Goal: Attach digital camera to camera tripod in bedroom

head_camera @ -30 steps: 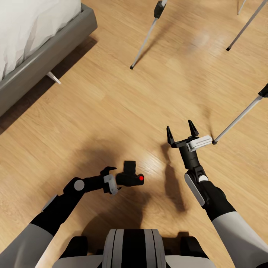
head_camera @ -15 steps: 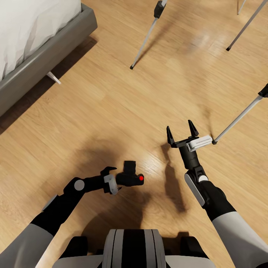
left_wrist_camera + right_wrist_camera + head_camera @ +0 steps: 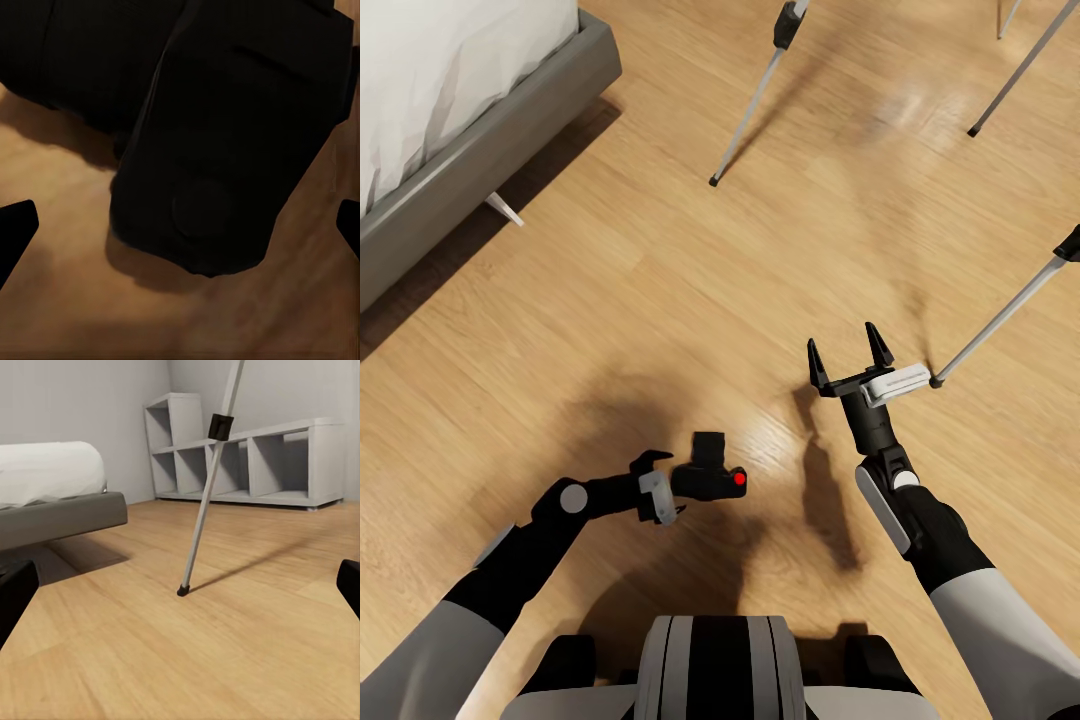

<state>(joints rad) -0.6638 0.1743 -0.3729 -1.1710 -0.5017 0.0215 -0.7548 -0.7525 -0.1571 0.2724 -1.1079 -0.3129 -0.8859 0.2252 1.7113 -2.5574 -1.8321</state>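
Standing ahead, the tall silver-legged camera tripod (image 3: 758,98) spreads around the empty, spread-fingered right gripper (image 3: 850,359) — an arm could knock a leg. The left gripper (image 3: 678,488) is open by the small matte-black digital camera (image 3: 712,475) near the robot's trunk — it may slip.

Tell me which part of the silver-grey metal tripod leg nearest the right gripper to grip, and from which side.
Grip the bare silver tube of the silver-grey tripod leg, above its black foot by the open right gripper and below the black joint. The leg slants up and away to the robot's right, so coming from the left, jaws spanning the thin round tube, looks best.
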